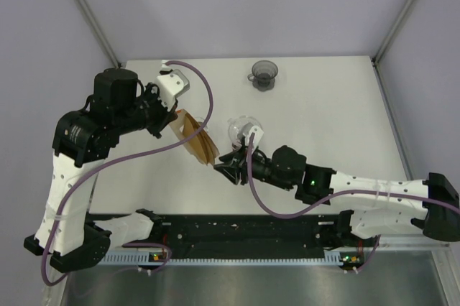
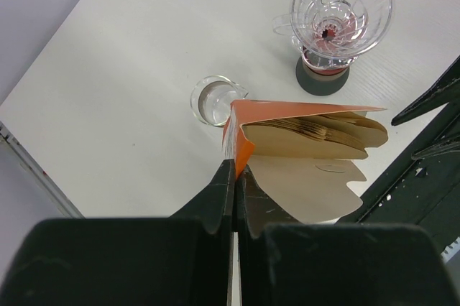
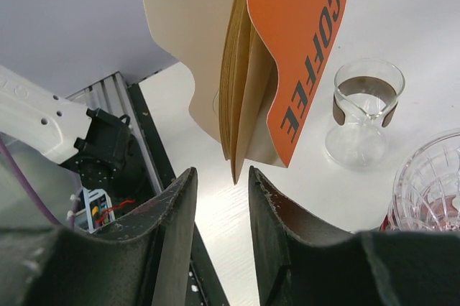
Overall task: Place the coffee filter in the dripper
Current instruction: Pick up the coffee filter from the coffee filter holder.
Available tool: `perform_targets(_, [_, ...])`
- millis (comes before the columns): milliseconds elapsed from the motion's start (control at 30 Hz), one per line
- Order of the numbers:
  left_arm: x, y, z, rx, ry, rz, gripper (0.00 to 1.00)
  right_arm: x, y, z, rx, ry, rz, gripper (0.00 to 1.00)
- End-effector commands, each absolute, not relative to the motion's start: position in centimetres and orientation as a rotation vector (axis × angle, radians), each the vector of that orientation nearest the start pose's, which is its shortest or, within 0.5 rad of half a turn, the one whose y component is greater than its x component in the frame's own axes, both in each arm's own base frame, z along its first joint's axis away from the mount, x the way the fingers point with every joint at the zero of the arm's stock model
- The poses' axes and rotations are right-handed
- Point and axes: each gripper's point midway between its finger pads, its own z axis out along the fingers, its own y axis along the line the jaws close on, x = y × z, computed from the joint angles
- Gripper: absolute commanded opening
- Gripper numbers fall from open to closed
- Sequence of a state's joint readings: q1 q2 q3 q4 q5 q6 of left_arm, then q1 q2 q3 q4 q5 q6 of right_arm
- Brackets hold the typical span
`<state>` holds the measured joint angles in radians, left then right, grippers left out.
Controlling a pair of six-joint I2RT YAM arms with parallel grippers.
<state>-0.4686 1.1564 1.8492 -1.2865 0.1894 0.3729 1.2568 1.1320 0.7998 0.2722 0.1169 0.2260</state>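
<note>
A pack of brown paper coffee filters [image 1: 198,141] in an orange sleeve marked COFFEE [image 3: 295,47] hangs above the table. My left gripper [image 2: 236,166] is shut on the sleeve's orange corner [image 2: 243,149], and the filters [image 2: 316,137] fan out beyond it. My right gripper [image 3: 221,173] is open just below the pack; the lowest filter edge [image 3: 236,169] points into the gap and touches neither finger. The clear glass dripper [image 2: 338,15] stands on a dark base, at the far middle of the table [image 1: 264,74] in the top view.
A small glass carafe [image 1: 243,130] stands on the white table [image 1: 330,112] right behind my right gripper [image 1: 224,164], also in the wrist views as the carafe [image 2: 214,101] [image 3: 363,105]. A black rail [image 1: 237,230] runs along the near edge.
</note>
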Motion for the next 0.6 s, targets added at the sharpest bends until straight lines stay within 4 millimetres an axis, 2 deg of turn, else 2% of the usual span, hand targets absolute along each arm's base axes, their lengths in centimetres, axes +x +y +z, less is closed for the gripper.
perform_targets(0, [21.5, -13.3, 40.1, 0.961, 1.862, -0.274, 0.0, 13.9, 38.7, 29.6, -0.7, 1.505, 1.058, 0.35])
perform_targets(200, [21.4, -13.4, 40.1, 0.963, 1.861, -0.285, 0.0, 14.8, 38.9, 29.8, -0.649, 1.52, 1.03, 0.34])
perform_targets(367, [21.3, -13.4, 40.1, 0.968, 1.856, -0.287, 0.0, 15.3, 39.1, 29.3, -0.64, 1.545, 1.003, 0.35])
perform_targets(567, [21.2, -13.6, 40.1, 0.974, 1.855, -0.297, 0.0, 15.7, 39.7, 30.2, -0.64, 1.525, 0.993, 0.35])
